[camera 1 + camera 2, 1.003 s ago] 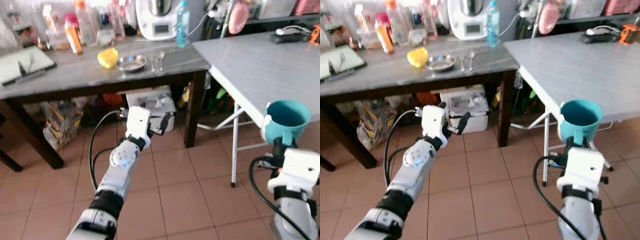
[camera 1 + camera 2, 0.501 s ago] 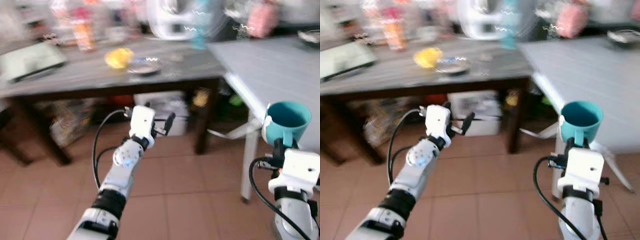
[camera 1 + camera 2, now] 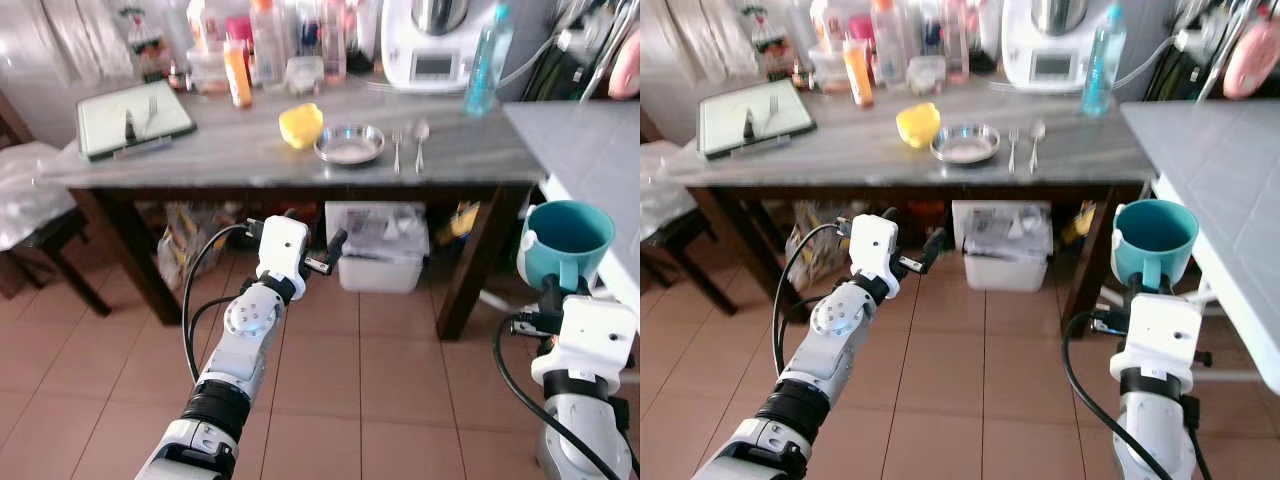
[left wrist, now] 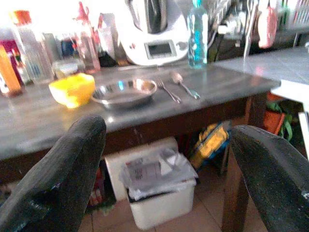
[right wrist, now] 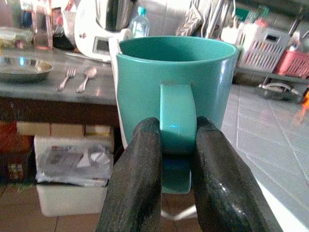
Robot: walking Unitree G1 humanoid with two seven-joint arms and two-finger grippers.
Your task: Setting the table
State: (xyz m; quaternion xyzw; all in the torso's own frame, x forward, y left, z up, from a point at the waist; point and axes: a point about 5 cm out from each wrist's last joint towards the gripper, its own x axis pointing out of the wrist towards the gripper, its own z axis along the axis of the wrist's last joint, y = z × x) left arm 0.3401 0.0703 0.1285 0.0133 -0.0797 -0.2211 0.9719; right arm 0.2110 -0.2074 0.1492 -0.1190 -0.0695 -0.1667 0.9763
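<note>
My right gripper [image 5: 177, 129] is shut on the handle of a teal mug [image 3: 565, 235], holding it upright at the right, just off the near corner of the grey table [image 3: 600, 150]. Out in front of the dark table [image 3: 200, 155], higher than its top, my left gripper [image 4: 166, 133] is open with nothing between its fingers. On that table lie a yellow bowl [image 3: 301, 125], a steel plate [image 3: 349, 144], a fork [image 3: 397, 150] and a spoon [image 3: 420, 140], side by side near the middle.
A cutting board [image 3: 135, 118] with cutlery on it lies at the table's left. Bottles, a white appliance [image 3: 435, 45] and a blue bottle [image 3: 481, 62] line the back. A white bin [image 3: 380, 250] stands under the table. A dark stool [image 3: 40, 235] is at the left.
The whole picture has swung so the dark table now fills the middle; the camera moved. Both arms keep their pose, and the mug stays in the right gripper.
</note>
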